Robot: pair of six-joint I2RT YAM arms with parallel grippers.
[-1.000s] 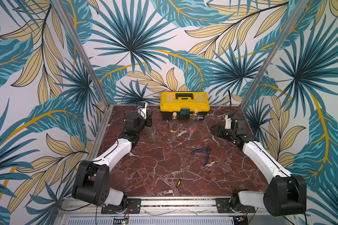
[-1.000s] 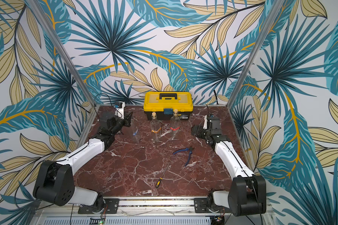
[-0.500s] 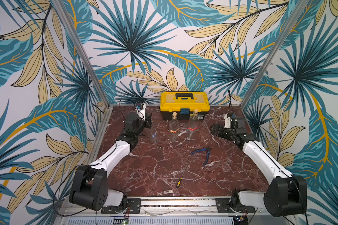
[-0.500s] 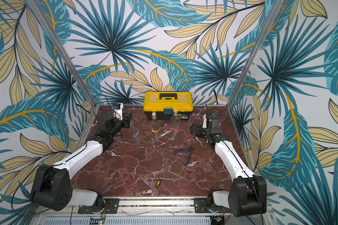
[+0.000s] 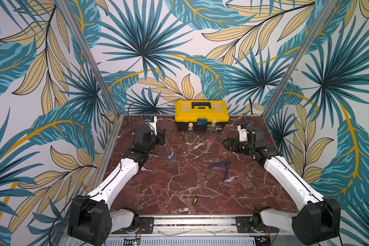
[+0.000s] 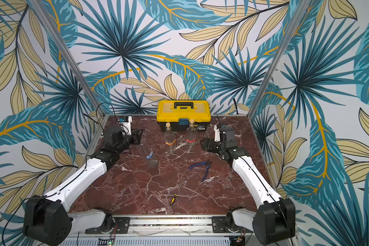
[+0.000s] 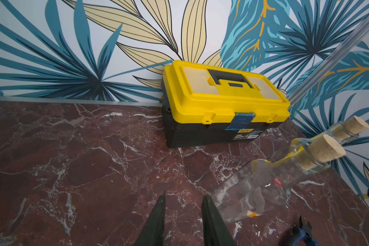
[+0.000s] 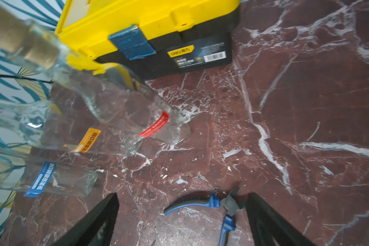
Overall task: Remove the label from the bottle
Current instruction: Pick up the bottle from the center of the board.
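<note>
Three clear glass bottles are in front of the toolbox. One has a blue label [image 5: 170, 154], one an orange label [image 5: 190, 142] and one a red label [image 5: 210, 140]. My left gripper [image 5: 162, 136] holds the neck of the blue-labelled bottle [image 6: 149, 152]. In the left wrist view its fingers [image 7: 207, 210] stand a narrow gap apart over bare marble, with the held neck out of view. My right gripper [image 5: 227, 143] is wide open and empty, a short way right of the red-labelled bottle [image 8: 136, 110]. All three labels show in the right wrist view.
A yellow and black toolbox [image 5: 201, 110] sits against the back wall. Blue-handled pliers [image 5: 222, 168] lie in front of the right gripper. A yellow-handled screwdriver [image 5: 197, 196] lies nearer the front edge. Patterned walls close three sides.
My right gripper has moved left, closer to the red-labelled bottle. The left arm has swung slightly left and its gripper has sunk a little. The blue-labelled bottle has moved with it; the other two have not moved.
</note>
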